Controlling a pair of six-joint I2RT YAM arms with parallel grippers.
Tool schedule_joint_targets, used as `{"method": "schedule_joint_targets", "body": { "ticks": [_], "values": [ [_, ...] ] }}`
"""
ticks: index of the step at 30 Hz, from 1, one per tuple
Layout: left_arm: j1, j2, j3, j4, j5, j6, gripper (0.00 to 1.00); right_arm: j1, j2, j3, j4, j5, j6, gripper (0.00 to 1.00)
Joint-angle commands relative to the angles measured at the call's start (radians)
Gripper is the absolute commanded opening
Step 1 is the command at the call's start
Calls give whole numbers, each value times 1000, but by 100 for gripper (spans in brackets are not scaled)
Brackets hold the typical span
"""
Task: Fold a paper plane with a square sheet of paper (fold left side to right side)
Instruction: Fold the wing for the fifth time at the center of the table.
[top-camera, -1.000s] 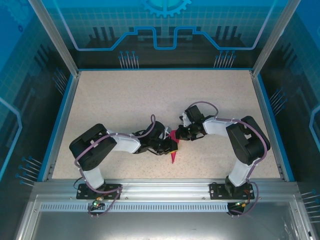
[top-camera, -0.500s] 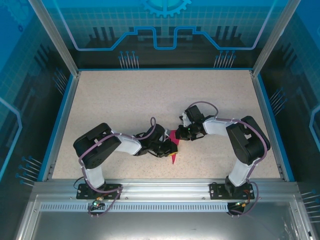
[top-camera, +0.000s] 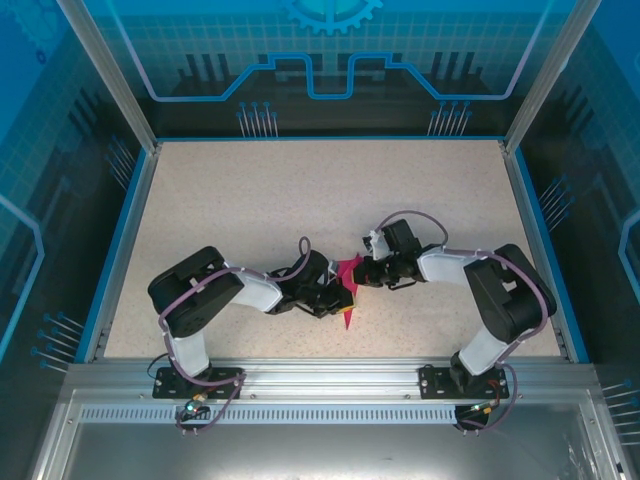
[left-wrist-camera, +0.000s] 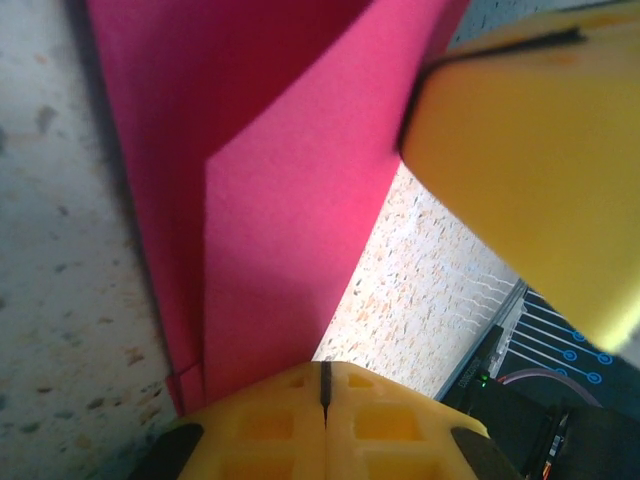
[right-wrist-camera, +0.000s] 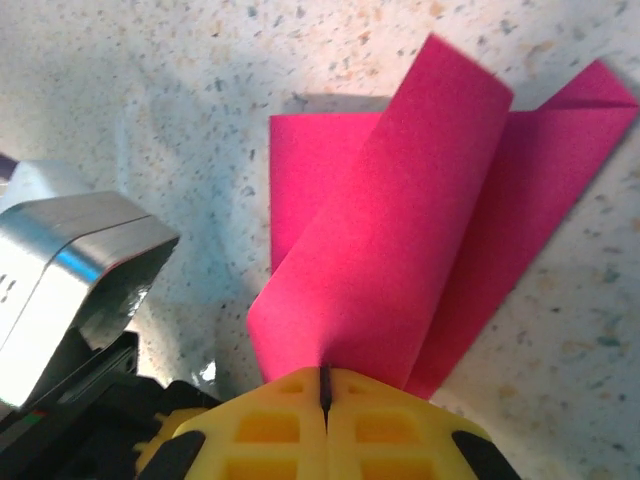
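Observation:
The magenta sheet of paper (top-camera: 349, 269), creased into a narrow pointed shape, lies on the table between my two grippers, its tip (top-camera: 346, 320) pointing toward the near edge. My right gripper (top-camera: 363, 277) is shut on a flap of the paper (right-wrist-camera: 400, 240); the flap curls up off the flat layers into the closed yellow fingertips (right-wrist-camera: 325, 375). My left gripper (top-camera: 340, 297) is shut, with its tips (left-wrist-camera: 323, 372) over the near edge of the paper (left-wrist-camera: 280, 200). A yellow finger of the right gripper (left-wrist-camera: 530, 150) shows close above the paper.
The speckled tabletop (top-camera: 250, 200) is bounded by blue rails and dark walls with blue patterns. A grey housing of the left arm (right-wrist-camera: 70, 270) sits close beside the paper in the right wrist view. Both arm bases stand on the metal rail (top-camera: 330, 375) at the near edge.
Both grippers have closed the last bit. The right arm has drawn slightly right and toward the near edge, and a pink flap now stands up between the two grippers.

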Motion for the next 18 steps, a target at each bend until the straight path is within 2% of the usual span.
{"method": "schedule_joint_targets", "body": {
  "ticks": [1, 18],
  "values": [
    [-17, 55, -32, -101, -30, -20, 4, 6, -18, -28, 42, -51, -3, 5],
    [-17, 51, -26, -128, -32, -20, 2, 27, 80, 22, -21, 63, -85, 5]
  ]
}}
